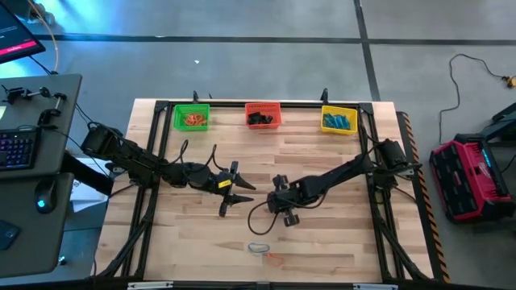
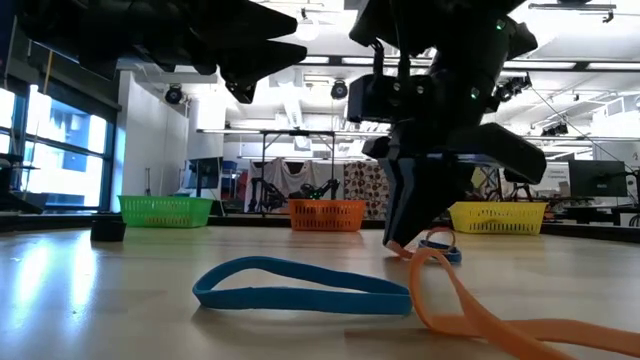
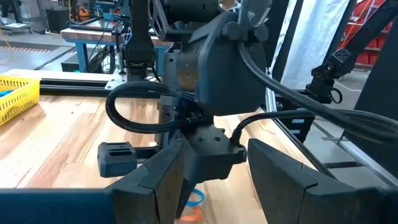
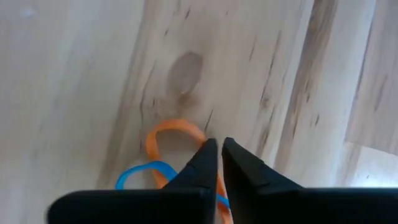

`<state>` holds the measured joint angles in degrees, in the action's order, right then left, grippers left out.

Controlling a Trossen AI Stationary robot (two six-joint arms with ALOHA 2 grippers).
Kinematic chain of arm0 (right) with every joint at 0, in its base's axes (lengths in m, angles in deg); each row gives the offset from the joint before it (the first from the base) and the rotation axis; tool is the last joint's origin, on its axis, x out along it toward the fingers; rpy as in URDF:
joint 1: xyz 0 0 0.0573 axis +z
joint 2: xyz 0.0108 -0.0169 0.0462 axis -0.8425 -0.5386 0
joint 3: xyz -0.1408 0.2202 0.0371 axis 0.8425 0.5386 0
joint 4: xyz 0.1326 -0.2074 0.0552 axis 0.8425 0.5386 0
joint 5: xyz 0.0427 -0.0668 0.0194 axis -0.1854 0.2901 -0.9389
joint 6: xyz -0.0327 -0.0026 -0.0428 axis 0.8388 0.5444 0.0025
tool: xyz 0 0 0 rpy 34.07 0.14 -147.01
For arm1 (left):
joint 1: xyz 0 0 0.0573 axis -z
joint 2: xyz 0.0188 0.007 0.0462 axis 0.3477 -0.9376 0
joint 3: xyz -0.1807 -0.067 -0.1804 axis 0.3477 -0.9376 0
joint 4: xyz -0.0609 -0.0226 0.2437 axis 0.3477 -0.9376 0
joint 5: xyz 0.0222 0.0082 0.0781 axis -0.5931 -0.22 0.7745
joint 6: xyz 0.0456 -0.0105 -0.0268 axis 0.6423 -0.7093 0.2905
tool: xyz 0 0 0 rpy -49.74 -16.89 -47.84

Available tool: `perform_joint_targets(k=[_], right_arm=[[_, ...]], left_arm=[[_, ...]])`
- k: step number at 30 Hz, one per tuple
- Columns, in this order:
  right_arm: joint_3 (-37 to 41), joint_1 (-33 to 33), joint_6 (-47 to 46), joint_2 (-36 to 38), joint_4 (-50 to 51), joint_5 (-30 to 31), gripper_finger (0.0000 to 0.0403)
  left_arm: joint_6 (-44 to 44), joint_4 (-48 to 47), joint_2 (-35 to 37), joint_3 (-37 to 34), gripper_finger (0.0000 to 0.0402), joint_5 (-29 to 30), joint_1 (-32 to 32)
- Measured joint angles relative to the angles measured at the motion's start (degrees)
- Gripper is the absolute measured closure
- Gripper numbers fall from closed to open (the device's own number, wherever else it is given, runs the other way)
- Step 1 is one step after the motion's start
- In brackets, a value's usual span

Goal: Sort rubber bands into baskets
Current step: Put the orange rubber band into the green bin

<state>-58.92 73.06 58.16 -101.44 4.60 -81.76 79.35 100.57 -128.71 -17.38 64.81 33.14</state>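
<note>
My right gripper [image 4: 219, 149] is down at the table [image 1: 322, 242], near its middle. Its fingers are pressed almost together, with only a narrow slit between the tips. An orange rubber band [image 4: 168, 134] lies on the wood directly at those tips: its loop curves out just ahead of them and one strand runs in under the fingers. Whether that strand is pinched cannot be determined. A blue rubber band [image 4: 140, 174] lies just beside the orange one, overlapping it close to the same fingers.

My left gripper [image 1: 231, 187] hangs above the table beside the right one, fingers partly open, holding nothing.

In the low view, a larger blue band [image 2: 300, 285] and a larger orange band [image 2: 470, 310] lie flat near the front edge, apart from both grippers.

The green basket [image 1: 191, 118], red-orange basket [image 1: 263, 115] and yellow basket [image 1: 339, 119] stand in a row along the far edge, well apart from the grippers. Each holds bands.
</note>
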Motion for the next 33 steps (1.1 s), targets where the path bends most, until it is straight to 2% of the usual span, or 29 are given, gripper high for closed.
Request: perform_joint_targets(k=[7, 9, 17, 21, 33], right_arm=[[-2.85, 0.16, -0.09, 0.88, 1.42, 0.05, 0.04], [-3.46, 0.3, -0.99, 0.88, 2.48, 0.05, 0.0392], [-3.78, 0.79, -0.93, 0.88, 7.85, 0.1, 0.0293], [-3.78, 0.87, -0.5, 0.88, 7.89, 0.12, 0.0263], [-3.78, 2.39, 0.97, 1.34, 7.87, 3.53, 0.0258]], left_arm=[[0.0, -0.15, 0.0, 0.0, 0.0232, 0.0, 0.0], [-0.02, -0.52, 0.0, -0.02, 0.0232, -0.01, 0.0], [-0.04, -0.86, 0.0, -0.02, 0.0232, 0.0, 0.0], [-0.04, -0.87, 0.0, -0.02, 0.0232, 0.0, 0.0], [-0.04, -0.92, 0.0, -0.02, 0.0232, -0.01, 0.0]])
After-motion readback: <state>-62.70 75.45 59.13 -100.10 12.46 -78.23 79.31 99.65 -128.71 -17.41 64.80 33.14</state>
